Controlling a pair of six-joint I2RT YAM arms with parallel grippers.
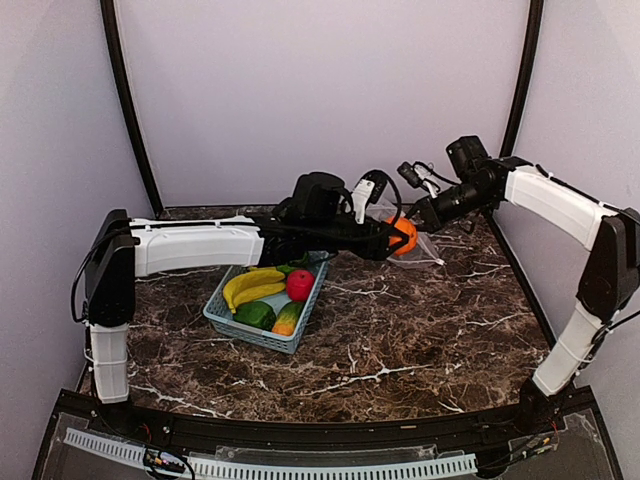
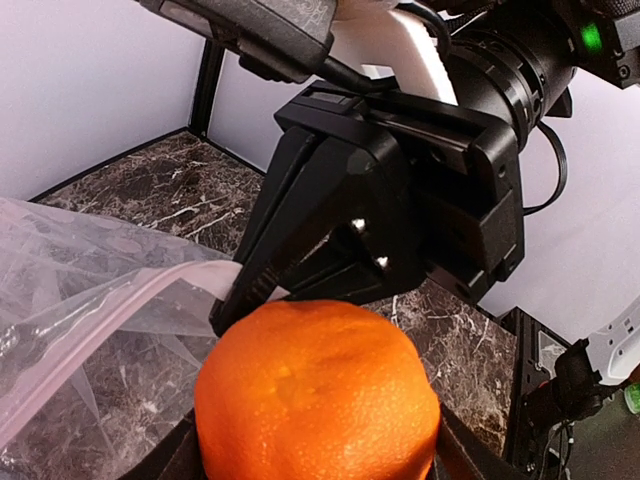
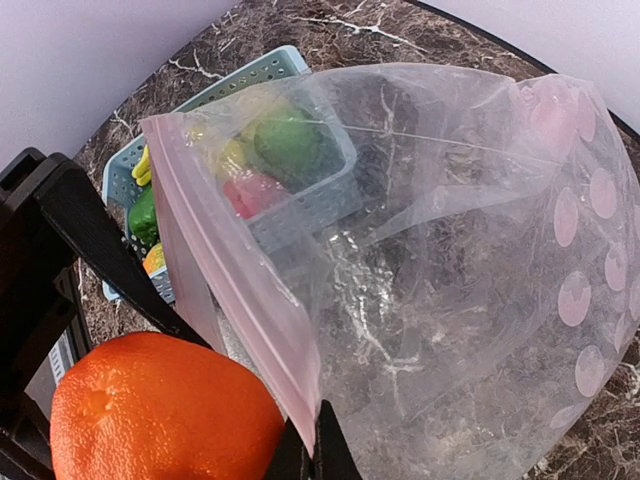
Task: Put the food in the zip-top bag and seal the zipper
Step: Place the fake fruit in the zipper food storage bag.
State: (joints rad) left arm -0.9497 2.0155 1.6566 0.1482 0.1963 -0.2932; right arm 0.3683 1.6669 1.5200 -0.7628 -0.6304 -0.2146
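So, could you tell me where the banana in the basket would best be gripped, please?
Probably across its middle, from straight above: the banana lies flat and slim in the blue basket, whose walls block a sideways approach, with the red ball close beside it.

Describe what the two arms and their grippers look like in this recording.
Both the left arm and right arm have white, boxy shells on their long links and black joints, with thin black cables looping near the wrists. The left gripper and right gripper are black and angular, with tapering fingers. A small green light glows near the right wrist.
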